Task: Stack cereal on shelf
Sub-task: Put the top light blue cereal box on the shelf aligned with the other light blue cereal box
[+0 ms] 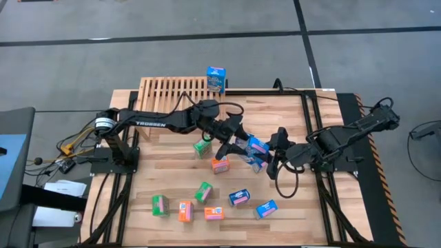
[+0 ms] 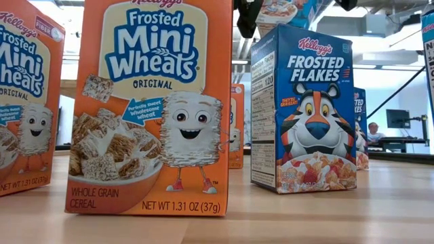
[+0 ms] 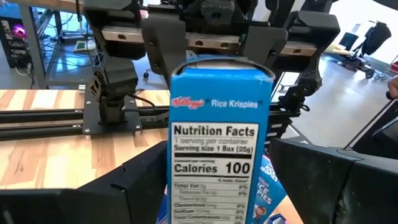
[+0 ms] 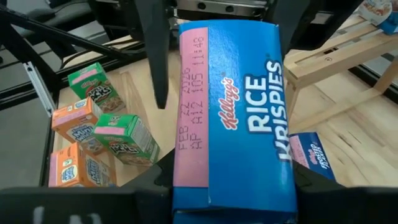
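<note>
A blue Rice Krispies cereal box [image 1: 251, 146] hangs above the table's middle between my two grippers. My right gripper [image 4: 233, 199] is shut on the end of it that points to the table's right. My left gripper [image 3: 217, 186] is open, a finger on either side of the box's other end; a gap shows beside one finger [image 4: 154, 62]. The shelf [image 1: 172, 91], a low slatted wood rack, stands at the far edge with one blue box [image 1: 216, 79] upright on its right end. My right gripper pinches the Rice Krispies box between its two fingers, on two opposite sides at one end [image 4: 186, 190]. The fingers come from the table's right, slanting a little downward, along the box. The box is lifted clear of the table and reaches out toward my left gripper.
Loose cereal boxes lie about the table: green [image 1: 202, 146], orange [image 1: 220, 164] and another blue one [image 4: 311, 158] under the grippers, several more near the front edge [image 1: 213, 213]. An orange Mini Wheats box [image 2: 149, 108] and a Frosted Flakes box [image 2: 305, 115] stand close to the low camera.
</note>
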You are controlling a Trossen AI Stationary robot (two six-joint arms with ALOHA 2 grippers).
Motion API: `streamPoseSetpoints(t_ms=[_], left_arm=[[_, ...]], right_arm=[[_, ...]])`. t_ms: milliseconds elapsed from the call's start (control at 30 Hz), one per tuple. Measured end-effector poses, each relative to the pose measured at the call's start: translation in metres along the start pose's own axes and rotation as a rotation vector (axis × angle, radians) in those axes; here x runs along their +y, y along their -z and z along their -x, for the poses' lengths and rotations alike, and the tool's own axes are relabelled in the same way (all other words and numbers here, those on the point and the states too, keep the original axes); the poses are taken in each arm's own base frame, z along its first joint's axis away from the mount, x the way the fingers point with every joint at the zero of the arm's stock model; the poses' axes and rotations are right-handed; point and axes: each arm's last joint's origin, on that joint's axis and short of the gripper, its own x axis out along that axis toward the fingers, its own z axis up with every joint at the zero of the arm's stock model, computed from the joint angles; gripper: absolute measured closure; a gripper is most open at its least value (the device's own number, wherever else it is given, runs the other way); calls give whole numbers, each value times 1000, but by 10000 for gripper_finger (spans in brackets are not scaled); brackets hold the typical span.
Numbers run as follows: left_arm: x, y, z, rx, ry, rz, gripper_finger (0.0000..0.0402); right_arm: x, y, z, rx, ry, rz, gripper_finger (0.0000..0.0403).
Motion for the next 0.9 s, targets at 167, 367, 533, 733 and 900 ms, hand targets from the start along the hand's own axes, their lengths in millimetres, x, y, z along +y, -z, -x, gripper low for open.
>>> streamPoseSetpoints(t_ms=[167, 367, 533, 733, 900], left_arm=[[-1, 0, 0, -2, 2, -18, 162], [-2, 0, -1, 4, 3, -16, 194], [-2, 0, -1, 3, 5, -17, 217], [-2, 0, -1, 3, 5, -18, 226], [-1, 0, 0, 3, 1, -14, 227]], right_arm=[[0, 0, 0, 0, -1, 0, 237], [0, 0, 0, -1, -2, -1, 237], [0, 0, 0, -2, -2, -1, 237], [0, 0, 0, -1, -2, 3, 218], [0, 0, 0, -5, -3, -4, 162]])
